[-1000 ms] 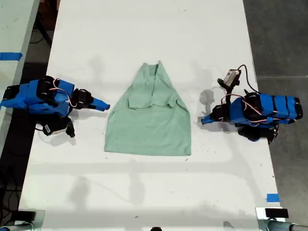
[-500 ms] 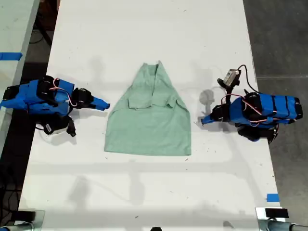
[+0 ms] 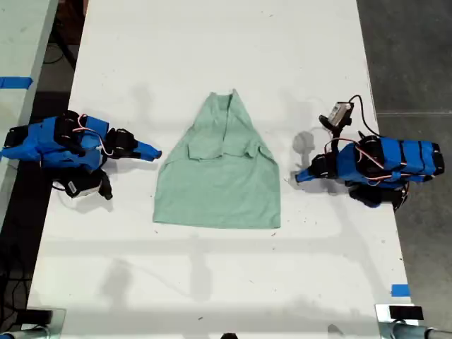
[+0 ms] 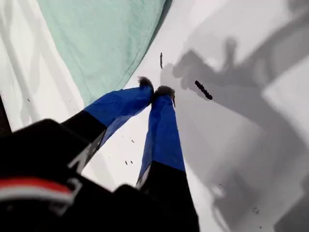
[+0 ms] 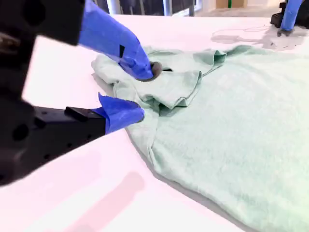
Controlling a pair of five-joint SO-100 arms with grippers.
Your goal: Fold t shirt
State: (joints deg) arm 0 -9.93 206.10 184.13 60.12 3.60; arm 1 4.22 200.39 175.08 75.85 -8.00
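Fingers of my first gripper point(image 4: 155, 90) are pressed together on nothing; my second gripper point(image 5: 142, 92) is held open. Between them, the t shirt point(image 3: 219, 176) is laid on the table point(image 3: 212, 56).

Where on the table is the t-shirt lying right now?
The t shirt lies flat mid-table in the exterior view, between the two blue arms, touched by neither gripper.

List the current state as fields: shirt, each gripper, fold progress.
shirt: pale mint-green cloth t-shirt, lying on the white table
fold progress: both sleeves turned inward; lower body not folded
my first gripper: shut, empty, off the shirt's edge on the exterior view's right
my second gripper: open, holding nothing, at the shirt's edge on the exterior view's left
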